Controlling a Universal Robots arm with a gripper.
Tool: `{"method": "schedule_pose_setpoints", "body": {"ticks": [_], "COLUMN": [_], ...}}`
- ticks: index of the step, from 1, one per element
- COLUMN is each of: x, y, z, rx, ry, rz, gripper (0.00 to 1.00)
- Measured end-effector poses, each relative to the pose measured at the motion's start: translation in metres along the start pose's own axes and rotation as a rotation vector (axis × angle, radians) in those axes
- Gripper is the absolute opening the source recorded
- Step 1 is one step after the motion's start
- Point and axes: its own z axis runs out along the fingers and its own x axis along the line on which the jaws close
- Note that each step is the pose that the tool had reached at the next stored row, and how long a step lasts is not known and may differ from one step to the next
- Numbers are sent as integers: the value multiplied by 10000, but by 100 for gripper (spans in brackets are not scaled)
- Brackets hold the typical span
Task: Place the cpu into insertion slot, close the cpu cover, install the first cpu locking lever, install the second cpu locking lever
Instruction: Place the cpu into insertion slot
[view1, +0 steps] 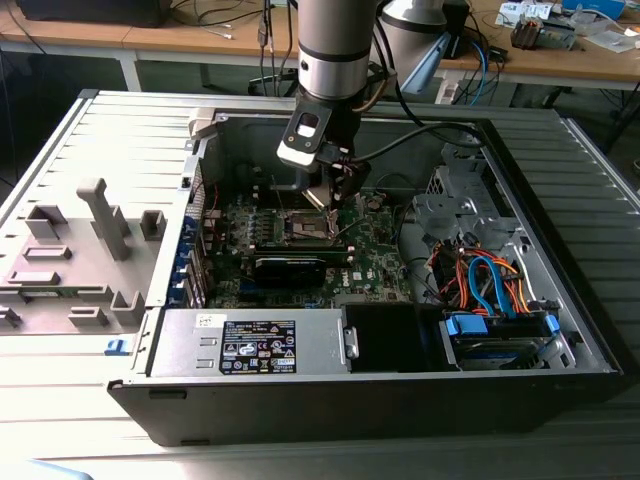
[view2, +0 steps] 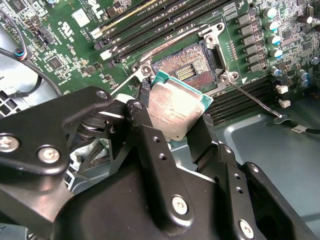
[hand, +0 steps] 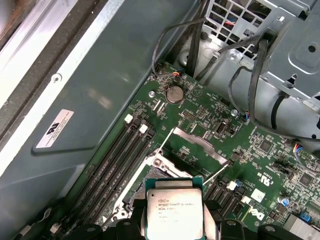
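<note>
My gripper (view2: 172, 120) is shut on the cpu (view2: 177, 106), a flat square chip with a silver-grey top, pinched by its edges between two black fingers (view2: 145, 127). The chip hangs tilted just above and beside the insertion slot (view2: 187, 67), whose dark pin field lies bare inside its metal rim. In the first wrist view the cpu (hand: 174, 210) covers part of the insertion slot (hand: 155, 175), and the cpu cover (hand: 197, 141) stands swung up behind it. A thin locking lever (view2: 255, 101) sticks out from the socket. In the exterior view the gripper (view1: 333, 192) hovers over the slot (view1: 303, 228).
Memory slots (view2: 150, 22) flank the socket. A long black card (view1: 290, 268) lies in front of it. The power supply (view1: 250, 345), drive bay with orange and blue cables (view1: 490, 285) and case walls (view1: 150, 250) box the board in. A grey fixture (view1: 70, 250) stands outside, at the exterior view's left.
</note>
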Motion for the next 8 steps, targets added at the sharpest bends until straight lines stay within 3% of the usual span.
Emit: {"method": "schedule_pose_setpoints", "body": {"ticks": [8], "x": [0], "y": [0], "z": [3], "rx": [-1], "ry": [-3], "rz": [53], "gripper": [55]}}
